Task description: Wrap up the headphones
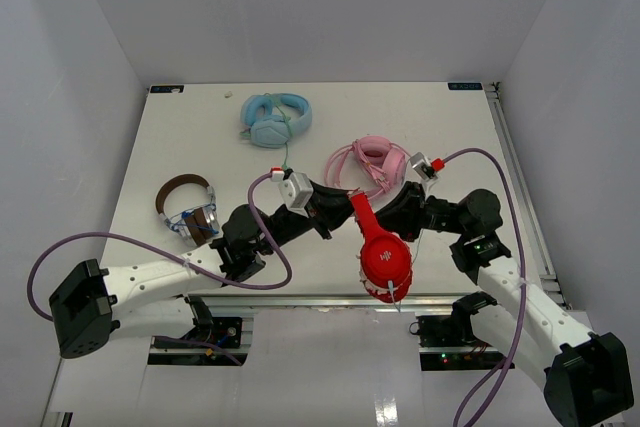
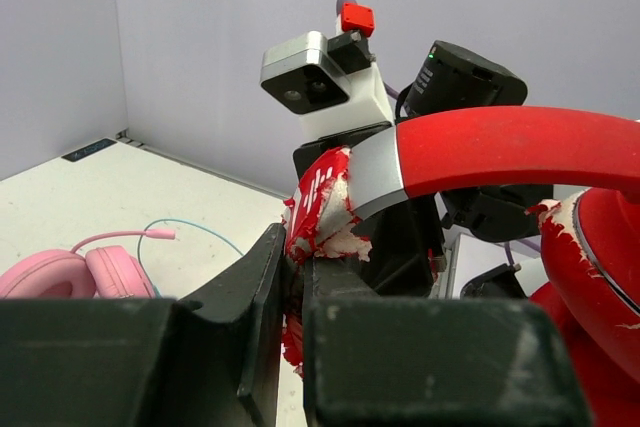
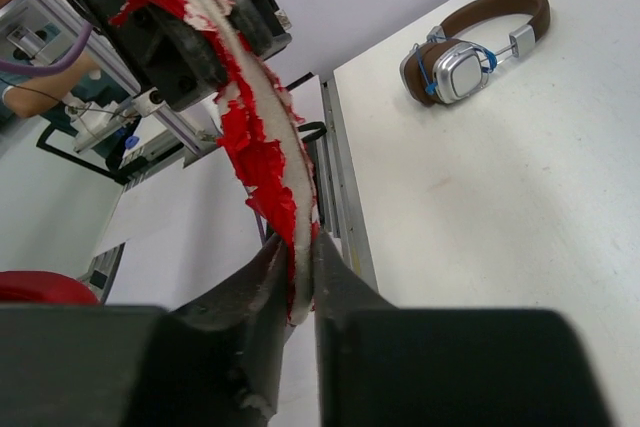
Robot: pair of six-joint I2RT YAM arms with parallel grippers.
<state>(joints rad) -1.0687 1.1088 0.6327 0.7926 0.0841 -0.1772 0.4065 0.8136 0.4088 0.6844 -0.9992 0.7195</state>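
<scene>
Your wrist views show the left tool [image 2: 298,292] and right tool [image 3: 298,285] each clamped on the flaking headphones [image 1: 383,252]. From above, those hang over the tabletop [image 1: 200,147], tool tips hidden.

The headphones [image 2: 520,152] have a smooth, glossy red plastic headband with a satin silver, metal-looking sleeve at its end. Their cushion skin is a thin red leatherette, badly flaked, baring rough whitish foam or cloth beneath. The left tool [image 2: 295,282] and the right tool [image 3: 298,267] are matt black plastic, scuffed and dusted with pale marks. The bench [image 3: 520,207] is a smooth, matt white sheet with faint smudges. The brown headphones [image 3: 458,72] near its left edge show a brown leather-like band and brushed silver cups. The pink headphones [image 2: 70,272] look like smooth, softly shiny plastic.
</scene>
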